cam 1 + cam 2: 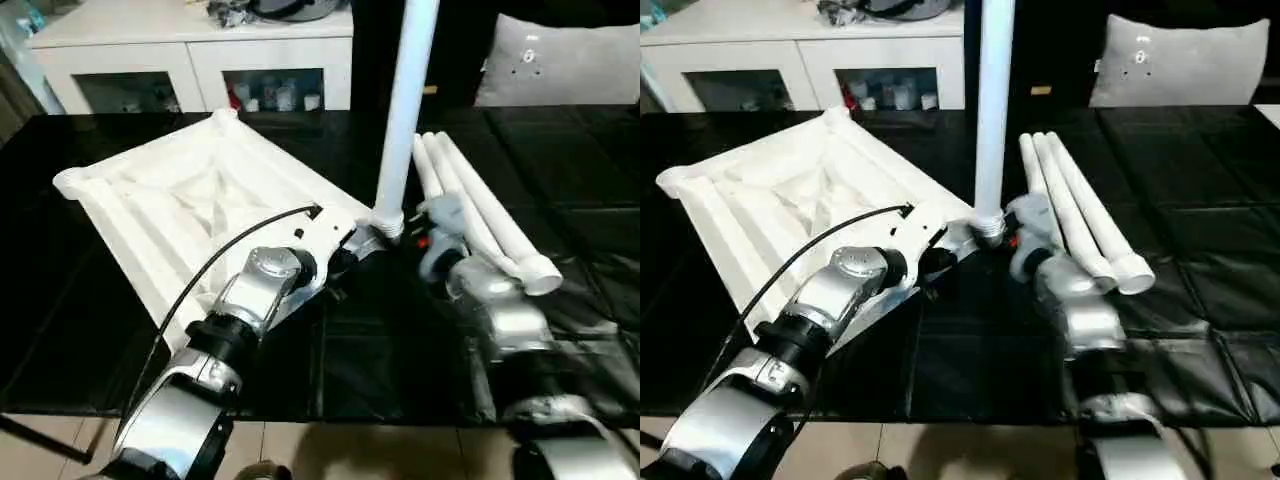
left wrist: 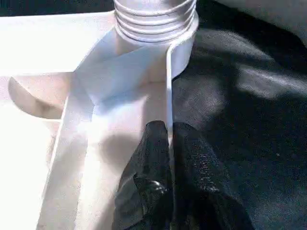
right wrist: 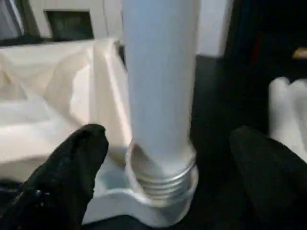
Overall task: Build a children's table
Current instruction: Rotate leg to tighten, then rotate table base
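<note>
Left gripper (image 2: 170,143) is pinched tight on the thin side wall of the table top (image 1: 190,200), right beside the corner socket (image 2: 180,52). Right gripper (image 3: 165,158) stands wide apart, one black finger (image 3: 72,163) on each side of the upright leg (image 1: 405,110), touching neither side. That leg sits in the socket, threads showing at its base. Just beyond the right gripper, three spare legs (image 1: 480,215) lie together on the black work surface (image 1: 400,350).
</note>
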